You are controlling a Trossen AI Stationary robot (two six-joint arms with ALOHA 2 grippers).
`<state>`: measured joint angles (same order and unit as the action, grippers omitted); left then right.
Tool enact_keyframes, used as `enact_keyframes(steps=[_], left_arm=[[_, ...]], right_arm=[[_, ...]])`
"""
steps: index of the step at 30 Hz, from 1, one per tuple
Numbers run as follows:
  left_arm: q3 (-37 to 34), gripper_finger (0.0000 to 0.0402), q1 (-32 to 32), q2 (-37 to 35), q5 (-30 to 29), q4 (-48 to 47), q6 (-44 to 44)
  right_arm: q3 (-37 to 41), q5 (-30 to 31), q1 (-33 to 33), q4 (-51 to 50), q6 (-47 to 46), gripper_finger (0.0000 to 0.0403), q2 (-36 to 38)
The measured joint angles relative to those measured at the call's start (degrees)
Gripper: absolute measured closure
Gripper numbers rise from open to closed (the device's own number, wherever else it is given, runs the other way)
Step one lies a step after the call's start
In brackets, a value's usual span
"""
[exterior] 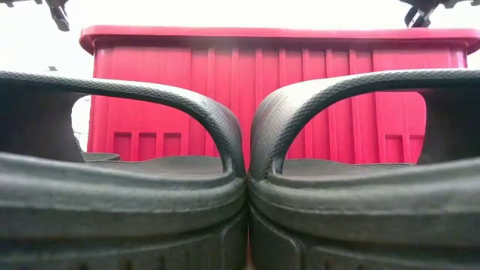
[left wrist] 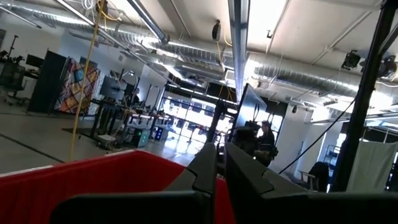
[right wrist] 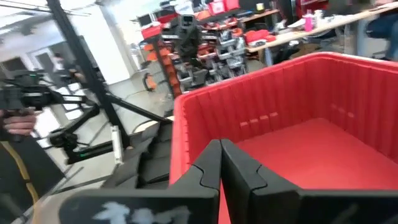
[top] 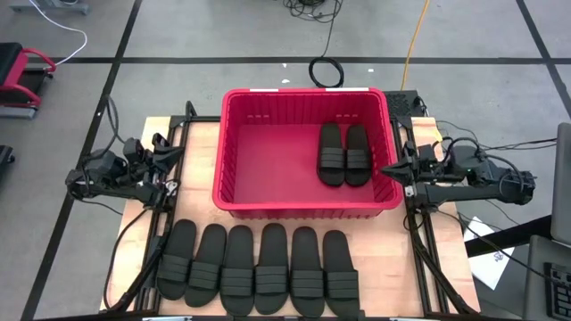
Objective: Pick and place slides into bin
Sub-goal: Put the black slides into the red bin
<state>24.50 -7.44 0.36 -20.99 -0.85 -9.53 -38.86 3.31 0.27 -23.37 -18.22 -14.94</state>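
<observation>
The red bin stands at the table's far middle. Two black slides lie side by side on its floor at the right, soles down. Several more slides lie in a row along the table's near edge; two of them fill the low view in front of the bin's wall. My left gripper rests shut at the table's left, clear of the bin. My right gripper is shut beside the bin's right rim, empty.
Black frame rails run along both table sides. Cables lie on the floor beyond the table. A person stands far off in the room in the left wrist view. The bin's left half shows bare floor.
</observation>
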Motion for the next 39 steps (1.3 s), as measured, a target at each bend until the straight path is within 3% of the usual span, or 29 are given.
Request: enact_keyframes(steps=[4, 9, 22, 25, 34, 39], left_arm=[[0.0, 0.0371, 0.0, 0.0, 0.4, 0.5, 0.1], [3.2, 0.0371, 0.0, 3.4, 3.4, -6.0, -1.6], [29.9, 0.037, 0.0, 24.6, 6.6, -31.5, -6.7], [33.4, 0.037, 0.0, 27.9, 11.3, -32.5, -7.3], [39.2, 0.037, -0.9, 43.3, 35.4, -42.6, -19.5], [40.7, 0.035, -3.4, 48.9, 38.8, -40.9, -16.8]], right_arm=[[0.7, 2.7, 0.0, 0.0, 0.0, 0.0403, 0.0], [1.1, 2.9, 0.0, 0.0, -0.3, 0.0403, 0.0], [1.1, 2.9, -0.1, 2.1, -0.6, 0.0403, 0.0], [1.1, 2.9, -0.1, 2.1, -0.6, 0.0403, 0.0], [1.1, 2.7, -0.1, 2.1, -0.5, 0.0403, 0.0], [1.1, 2.7, -0.1, 1.8, -0.3, 0.0403, 0.0]])
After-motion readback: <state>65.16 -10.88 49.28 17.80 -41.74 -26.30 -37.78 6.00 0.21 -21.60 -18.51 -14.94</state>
